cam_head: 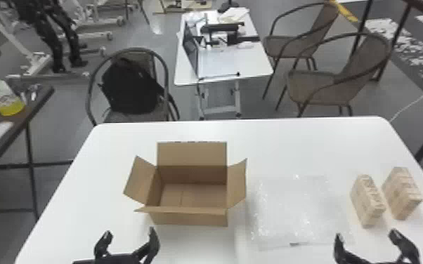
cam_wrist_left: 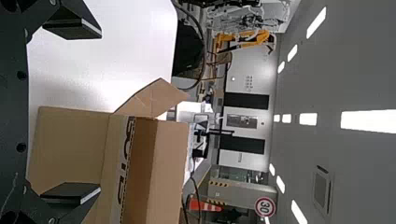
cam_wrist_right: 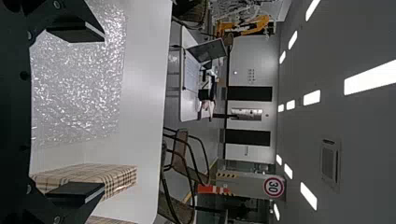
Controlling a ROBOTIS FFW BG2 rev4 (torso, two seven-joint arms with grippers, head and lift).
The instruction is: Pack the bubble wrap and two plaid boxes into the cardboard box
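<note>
Your left pincer (cam_head: 129, 231) and right pincer (cam_head: 366, 233) gape wide and empty, while the cardboard box (cam_head: 189, 218) stands flaps-out on the tabletop (cam_head: 291, 147), presumably for easy loading, with the bubble wrap (cam_head: 298, 210) flat between it and two plaid boxes (cam_head: 368, 203).

The bubble wrap (cam_head: 298, 212) is glossy, bumpy plastic, the cardboard box (cam_head: 190, 218) matt.

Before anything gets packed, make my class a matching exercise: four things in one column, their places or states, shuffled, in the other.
Things
1. cardboard box
2. bubble wrap
3. plaid boxes
4. black backpack

Places or states
A. on a chair
B. flaps open
C. spread flat on the table
D. standing near the table's right edge

Pairs: 1-B; 2-C; 3-D; 4-A
</note>
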